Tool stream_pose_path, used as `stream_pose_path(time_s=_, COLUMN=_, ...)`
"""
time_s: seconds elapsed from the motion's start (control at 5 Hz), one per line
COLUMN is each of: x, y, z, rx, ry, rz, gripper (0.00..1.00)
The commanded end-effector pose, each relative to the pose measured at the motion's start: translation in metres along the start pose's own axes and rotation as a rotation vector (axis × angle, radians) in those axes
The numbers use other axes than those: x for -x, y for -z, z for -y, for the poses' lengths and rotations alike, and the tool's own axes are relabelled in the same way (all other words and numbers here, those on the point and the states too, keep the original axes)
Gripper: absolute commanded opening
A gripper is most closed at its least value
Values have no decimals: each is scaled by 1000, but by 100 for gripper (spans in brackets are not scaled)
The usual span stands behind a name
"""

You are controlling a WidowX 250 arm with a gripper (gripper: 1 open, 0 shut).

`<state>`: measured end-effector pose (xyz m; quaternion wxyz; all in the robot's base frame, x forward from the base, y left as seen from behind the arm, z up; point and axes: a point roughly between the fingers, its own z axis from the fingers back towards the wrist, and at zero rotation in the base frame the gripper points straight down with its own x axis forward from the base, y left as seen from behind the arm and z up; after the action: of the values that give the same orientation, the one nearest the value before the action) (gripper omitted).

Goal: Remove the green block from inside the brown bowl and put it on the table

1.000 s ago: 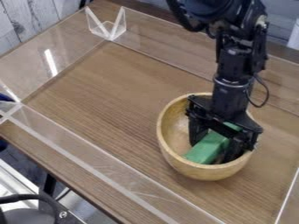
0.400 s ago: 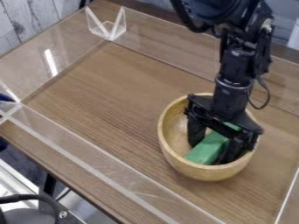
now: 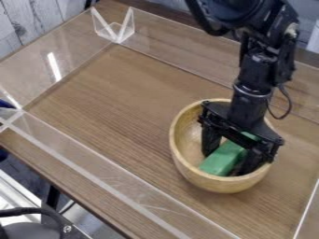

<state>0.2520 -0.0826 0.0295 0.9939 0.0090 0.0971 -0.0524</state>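
Clear acrylic walls [image 3: 75,149] run along the wooden surface's edges, catching pale glare. At the far corner a small clear bracket [image 3: 114,25] stands upright — a V-shaped piece. Behind it, white planking [image 3: 32,19] shows. At the lower left a dark object [image 3: 28,224] sits below — too blurred to identify.

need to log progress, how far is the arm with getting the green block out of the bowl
Done: the gripper is lowered into the brown bowl, jaws open on either side of the green block.
In hand: lining up the grasp; the jaws have not closed and the block lies in the bowl.
Left: close on the block, lift it over the rim, set it on the table.
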Motion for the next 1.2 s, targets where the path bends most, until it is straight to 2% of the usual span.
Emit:
stream_pose_path(time_s=0.0, x=-12, y=-16, z=2, rx=20, ry=-9, rz=62, gripper=100)
stream_pose_path(time_s=0.2, x=-11, y=-15, z=3, rx=21, ry=-5, rz=68, gripper=0)
stream_pose_path(time_s=0.4, x=-8, y=-19, z=5, rx=24, ry=1, rz=75, gripper=0)
stream_pose_path(time_s=0.8, x=-6, y=-26, z=-2, rx=39, ry=-2, rz=112, gripper=0)
stream_pose_path(time_s=1.0, x=-3, y=-25, z=-6, rx=61, ry=-26, rz=113, gripper=0)
